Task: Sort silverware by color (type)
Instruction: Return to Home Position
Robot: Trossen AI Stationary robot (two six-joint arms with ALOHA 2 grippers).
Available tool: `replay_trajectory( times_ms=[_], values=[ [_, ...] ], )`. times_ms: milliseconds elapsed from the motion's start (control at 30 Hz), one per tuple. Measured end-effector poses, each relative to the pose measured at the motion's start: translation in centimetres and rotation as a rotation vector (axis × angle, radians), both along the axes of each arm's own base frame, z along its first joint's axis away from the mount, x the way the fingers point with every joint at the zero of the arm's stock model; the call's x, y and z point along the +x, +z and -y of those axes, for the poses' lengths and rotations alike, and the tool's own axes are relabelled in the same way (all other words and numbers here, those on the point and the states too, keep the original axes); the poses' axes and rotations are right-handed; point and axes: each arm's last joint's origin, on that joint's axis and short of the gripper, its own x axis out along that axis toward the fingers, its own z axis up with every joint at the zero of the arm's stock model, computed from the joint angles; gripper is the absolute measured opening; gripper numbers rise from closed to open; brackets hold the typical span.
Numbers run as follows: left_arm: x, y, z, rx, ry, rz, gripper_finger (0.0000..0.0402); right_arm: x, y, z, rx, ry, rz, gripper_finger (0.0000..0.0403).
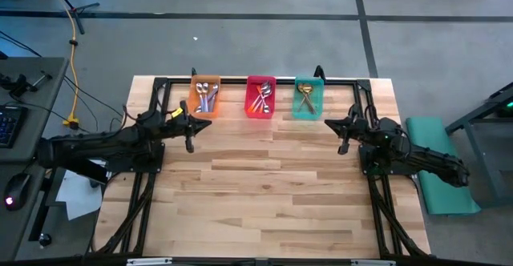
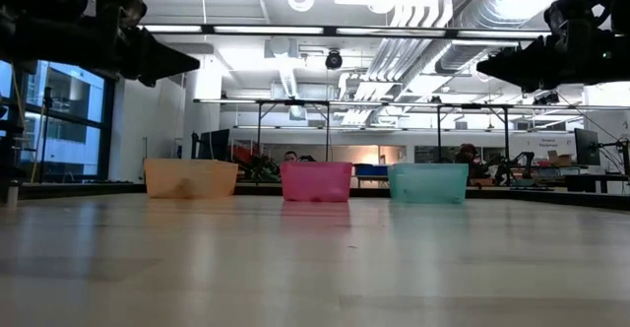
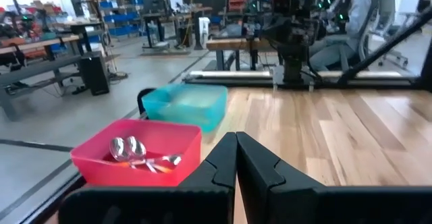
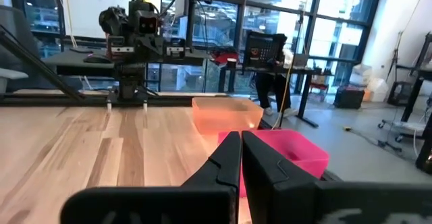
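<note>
Three bins stand in a row at the table's far edge: an orange bin (image 1: 204, 95) with purple-handled spoons (image 1: 205, 98), a pink bin (image 1: 260, 96) with orange-red-handled spoons (image 1: 262, 99), and a green bin (image 1: 308, 97) with gold spoons (image 1: 304, 98). The pink bin's spoons also show in the left wrist view (image 3: 138, 154). My left gripper (image 1: 190, 130) is shut and empty, above the table near the orange bin. My right gripper (image 1: 345, 134) is shut and empty, near the green bin.
A black frame rail (image 1: 240, 79) runs behind the bins along the far edge. The wooden tabletop (image 1: 264, 194) stretches bare between the arms and toward the near edge. People sit in the room beyond the table (image 3: 351, 15).
</note>
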Motion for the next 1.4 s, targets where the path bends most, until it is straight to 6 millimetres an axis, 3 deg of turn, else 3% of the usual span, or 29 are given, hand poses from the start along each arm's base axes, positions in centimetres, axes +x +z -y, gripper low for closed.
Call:
replay_trajectory(
  times_ms=[367,767,1400],
  values=[
    [-2.2,-0.6,0.7,-0.021,-0.009,-0.073,0.0000,0.0,-0.4,0.1,0.024,-0.017,-0.037,0.0000],
    [-4.3,0.1,1.3,0.004,0.050,0.031,0.0000,0.0,-0.6,0.1,0.031,-0.047,-0.051,0.0000],
    [-4.4,-0.3,1.1,0.029,0.100,-0.019,0.0000,-0.1,-0.1,0.2,0.014,-0.080,-0.003,0.0000]
  ],
)
